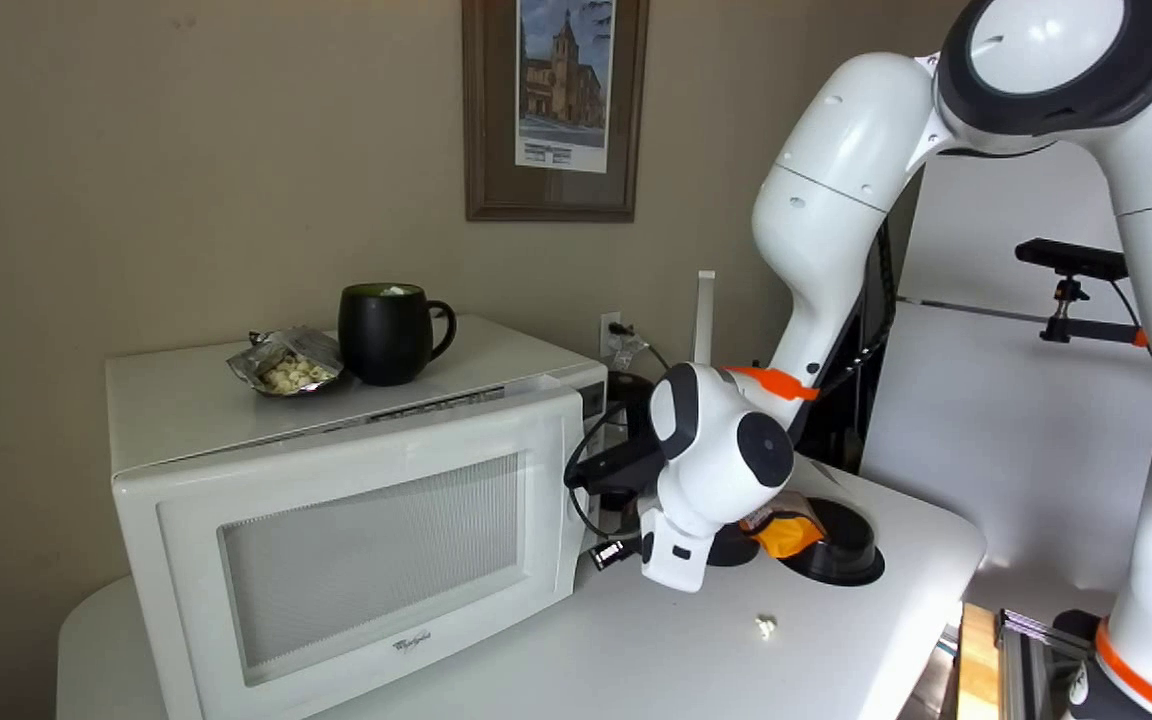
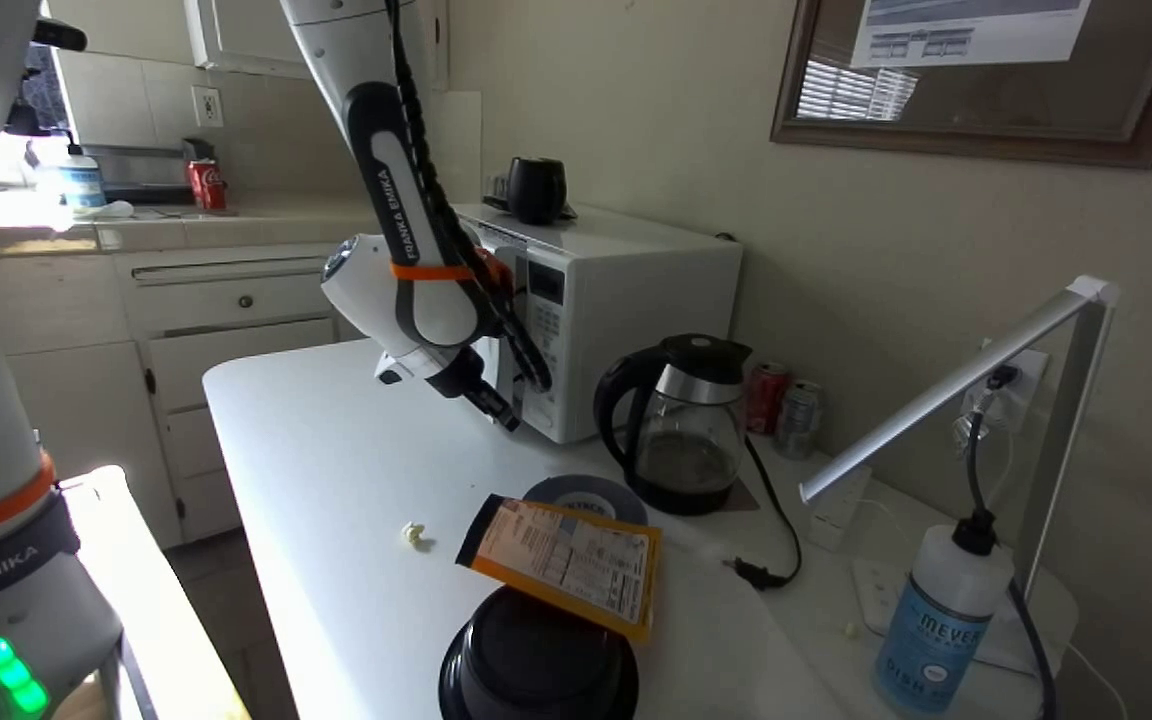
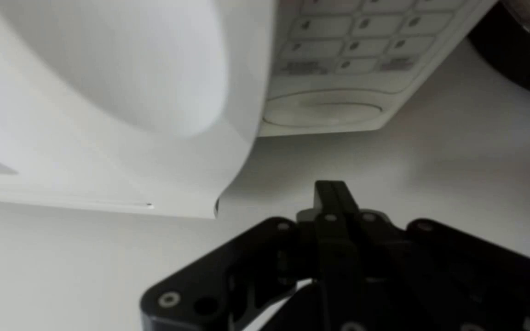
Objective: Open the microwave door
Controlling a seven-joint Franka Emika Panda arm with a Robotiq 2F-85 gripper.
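The white microwave (image 1: 356, 400) stands on the white table. Its door (image 1: 336, 655) with the greyish window stands a little forward of the body, with a gap along the top. In the wrist view the door's (image 3: 122, 170) right edge juts out in front of the keypad panel (image 3: 357, 82). In an exterior view the arm hides part of the microwave's (image 2: 651, 300) front. My gripper (image 3: 331, 186) is shut with nothing between its fingers. Its tips are just right of the door edge, low by the control panel; it also shows in both exterior views (image 1: 608, 554) (image 2: 506, 415). Contact cannot be told.
A black mug (image 1: 388, 335) and an open foil bag (image 1: 291, 370) stand on the microwave. A kettle (image 2: 691, 440), an orange packet (image 2: 571, 560), a black bowl (image 2: 536, 660), a popcorn piece (image 2: 414, 535), a lamp (image 2: 946, 390) and a soap bottle (image 2: 941, 625) are on the table.
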